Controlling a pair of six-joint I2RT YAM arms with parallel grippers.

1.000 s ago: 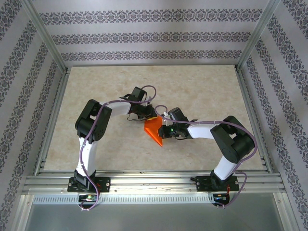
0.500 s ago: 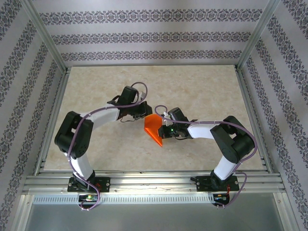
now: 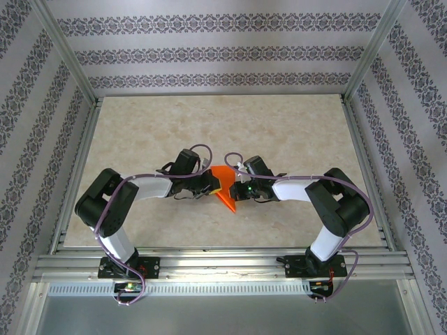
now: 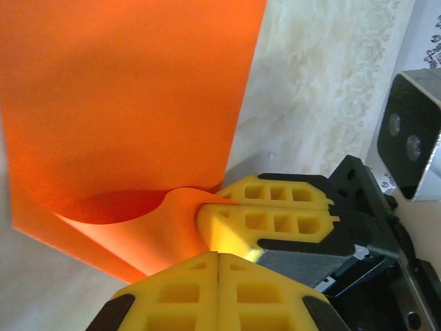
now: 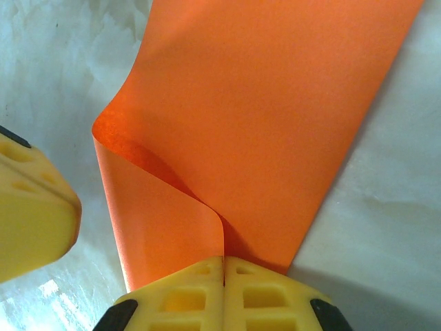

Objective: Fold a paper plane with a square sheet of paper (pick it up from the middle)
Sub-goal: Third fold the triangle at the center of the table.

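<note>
orange sheet (image 3: pixel 225 187), near the middle of the tabletop (image 3: pixel 293 132), between the two hands, partly lifted and bent over on itself. seen from above as a narrow wedge, point toward the near edge.

in the right wrist view, sheet (image 5: pixel 269 96) as a broad flat band stretching away, one flap curled back in a soft, uncreased roll toward the camera. right hand (image 5: pixel 224 261) together and clamped on the sheet at the junction of curl and flat layer, paper running straight into the seam between the yellow fingers (image 5: pixel 265 293).

in the left wrist view, same sheet (image 4: pixel 124 96) as a wide orange face, a shadowed pocket under the curl low down, lower flap sloping to the tabletop (image 4: pixel 324 76). right hand (image 4: pixel 210 205) coming in from the right, fingers (image 4: pixel 275 224) pinched on the curled edge. left hand (image 4: pixel 218 256) together, fingertips meeting with no gap, just beside the lower flap and close under the right hand; cannot tell about any paper caught in that seam.

from above, left hand (image 3: pixel 208 183) at the sheet's left side, right hand (image 3: pixel 236 188) at its right, both low over the tabletop. one of the left hand's fingers (image 5: pixel 31 207) at the left edge of the right wrist view, near the fold, a strip of tabletop (image 5: pixel 386 227) between.

patterned walls (image 3: pixel 209 56) around the tabletop.
</note>
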